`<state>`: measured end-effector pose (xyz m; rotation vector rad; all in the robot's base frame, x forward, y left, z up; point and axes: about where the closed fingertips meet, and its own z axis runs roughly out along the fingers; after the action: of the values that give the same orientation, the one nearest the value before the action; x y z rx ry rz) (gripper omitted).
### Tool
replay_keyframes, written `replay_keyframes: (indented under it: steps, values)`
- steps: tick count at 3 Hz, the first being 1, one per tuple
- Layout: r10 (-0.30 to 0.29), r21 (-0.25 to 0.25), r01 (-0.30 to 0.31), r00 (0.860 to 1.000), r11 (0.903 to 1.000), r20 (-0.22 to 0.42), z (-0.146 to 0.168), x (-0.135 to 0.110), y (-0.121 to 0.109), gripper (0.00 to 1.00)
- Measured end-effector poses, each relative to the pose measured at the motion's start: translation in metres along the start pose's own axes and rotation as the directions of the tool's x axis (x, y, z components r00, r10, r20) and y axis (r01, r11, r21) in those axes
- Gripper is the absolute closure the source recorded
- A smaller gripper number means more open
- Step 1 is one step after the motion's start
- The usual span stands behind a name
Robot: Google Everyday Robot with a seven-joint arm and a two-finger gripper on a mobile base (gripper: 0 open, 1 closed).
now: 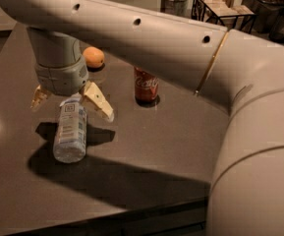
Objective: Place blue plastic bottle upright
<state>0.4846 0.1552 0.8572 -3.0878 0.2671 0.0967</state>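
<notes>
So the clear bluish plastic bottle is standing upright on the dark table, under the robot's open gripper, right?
Not quite. The camera view shows the clear bluish plastic bottle lying on its side on the dark table, under the open gripper.

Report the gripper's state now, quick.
Gripper: open, holding nothing, its fingers spread on either side of the cap end of the blue plastic bottle, which lies on its side.

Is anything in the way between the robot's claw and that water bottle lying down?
Nothing visible. The gripper hangs over the far end of the blue plastic bottle, fingers open on either side. The red can and orange sit apart, farther back.
</notes>
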Motion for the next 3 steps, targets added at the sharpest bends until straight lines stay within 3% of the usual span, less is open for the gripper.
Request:
replay_keyframes:
  steps: [2,3]
  values:
    - [-0.041,-0.007,0.041,0.999,0.9991,0.001,0.0068,0.0018,-0.0089,0.29]
    - [-0.050,-0.012,0.049,0.999,0.9987,-0.007,0.0057,0.0044,-0.0109,0.51]
